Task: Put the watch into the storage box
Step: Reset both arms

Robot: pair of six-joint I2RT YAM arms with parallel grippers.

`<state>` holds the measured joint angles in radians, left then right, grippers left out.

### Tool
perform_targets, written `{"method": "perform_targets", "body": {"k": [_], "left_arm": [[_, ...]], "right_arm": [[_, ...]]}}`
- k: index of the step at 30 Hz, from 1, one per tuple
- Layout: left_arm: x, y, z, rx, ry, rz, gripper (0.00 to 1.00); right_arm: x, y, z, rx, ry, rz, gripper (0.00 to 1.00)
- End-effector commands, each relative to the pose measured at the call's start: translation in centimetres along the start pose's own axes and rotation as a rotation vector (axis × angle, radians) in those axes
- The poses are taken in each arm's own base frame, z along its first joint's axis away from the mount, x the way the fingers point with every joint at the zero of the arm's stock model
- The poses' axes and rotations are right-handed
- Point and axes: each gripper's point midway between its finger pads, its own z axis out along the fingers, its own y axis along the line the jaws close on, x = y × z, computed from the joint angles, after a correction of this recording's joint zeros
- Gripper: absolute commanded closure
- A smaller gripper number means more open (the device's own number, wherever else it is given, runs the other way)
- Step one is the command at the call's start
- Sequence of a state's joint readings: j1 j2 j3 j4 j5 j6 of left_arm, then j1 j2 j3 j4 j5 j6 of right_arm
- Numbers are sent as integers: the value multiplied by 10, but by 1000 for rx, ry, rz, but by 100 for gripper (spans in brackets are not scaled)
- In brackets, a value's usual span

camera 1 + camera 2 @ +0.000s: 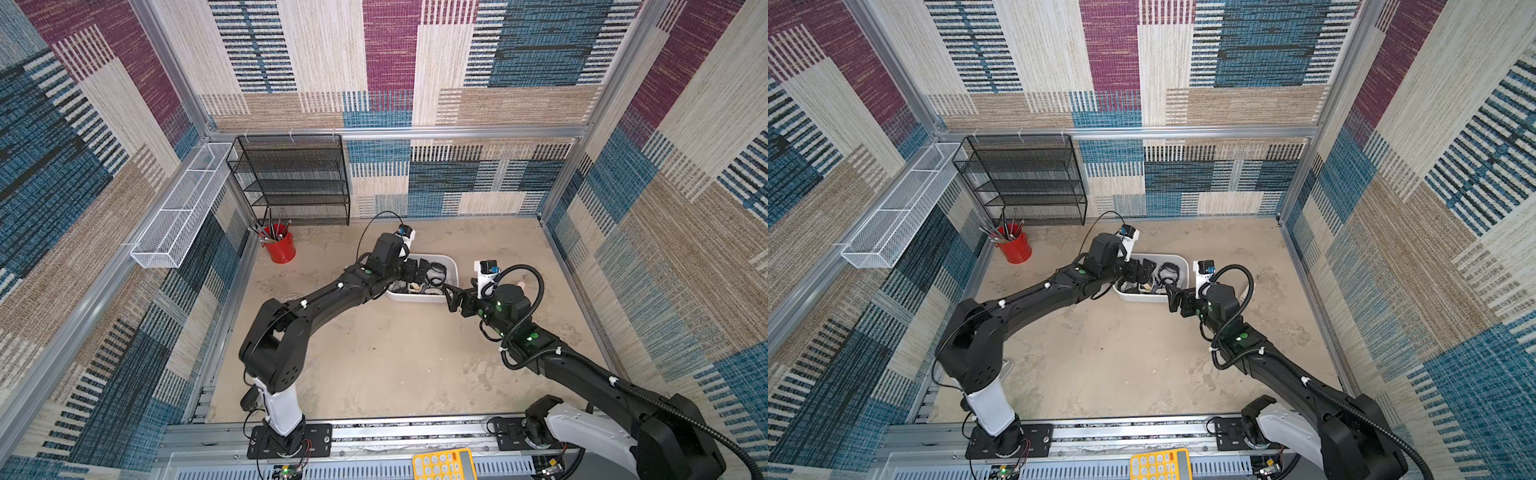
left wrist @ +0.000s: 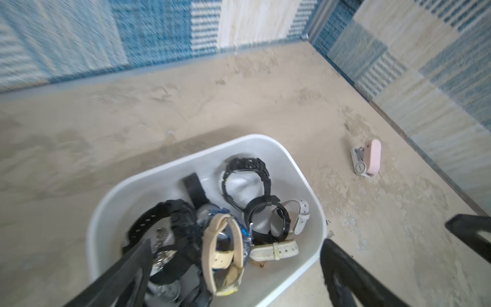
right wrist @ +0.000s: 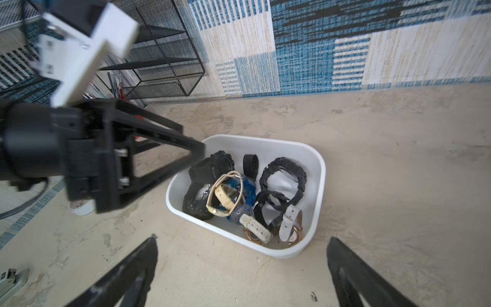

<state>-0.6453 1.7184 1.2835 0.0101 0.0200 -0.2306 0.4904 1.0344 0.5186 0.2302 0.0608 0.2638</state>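
Sand-coloured and blotchy, the desk fills the floor of a booth whose walls are woven patchwork in blue, beige and magenta. Nearest the viewer, a yellow calculator shows at the bottom edge in both top views, between the bases of two black arms. The arms reach away from there and meet at a white box standing near the middle of the desk.

The right fingers point at the box from its near right corner and stop just short of it. The right wrist view shows these fingers spread wide, with bare desk between them. The left fingers hang over the left end of the box. The left wrist view shows them spread wide too, above the contents.

Inside the box lies a heap of watches: chunky black ones, white-strapped ones and a blue one. A beige watch rests on top of the heap, below the left fingers, its strap in a loop. To the right of the box, a pink gadget lies on the bare desk, apart from the box.

Farther back, at the far left of the desk, stands a red cup of pens. Behind it a black mesh shelf stands against the back wall. A long white mesh tray hangs on the left wall.
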Motion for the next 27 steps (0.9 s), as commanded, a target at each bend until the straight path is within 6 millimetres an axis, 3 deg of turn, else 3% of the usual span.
{"method": "perform_targets", "body": {"k": [1,4,7,10,13,19,24,27], "left_arm": [[-35,16,-51,-114,-173,84,1],[-30,45,-105,-272,-250,133,1],[-10,77,-155,-442,-297,147,1],[27,112,-189,-608,-317,143,1],[60,139,-209,-733,-334,149,1],[87,192,-216,-834,-354,97,1],[98,228,-195,-830,-330,58,1],[117,244,-175,-790,-285,21,1]], "right_arm": [[-17,-23,-6,142,-71,-35,0],[-25,-50,-14,307,-107,-53,1],[-27,-76,-27,453,-155,-78,1],[-27,-89,-41,517,-246,-179,1],[-25,-95,-49,542,-314,-244,0],[-16,-118,-33,560,-339,-270,1],[-3,-155,-25,610,-346,-244,0],[-7,-161,-24,590,-374,-272,0]]}}
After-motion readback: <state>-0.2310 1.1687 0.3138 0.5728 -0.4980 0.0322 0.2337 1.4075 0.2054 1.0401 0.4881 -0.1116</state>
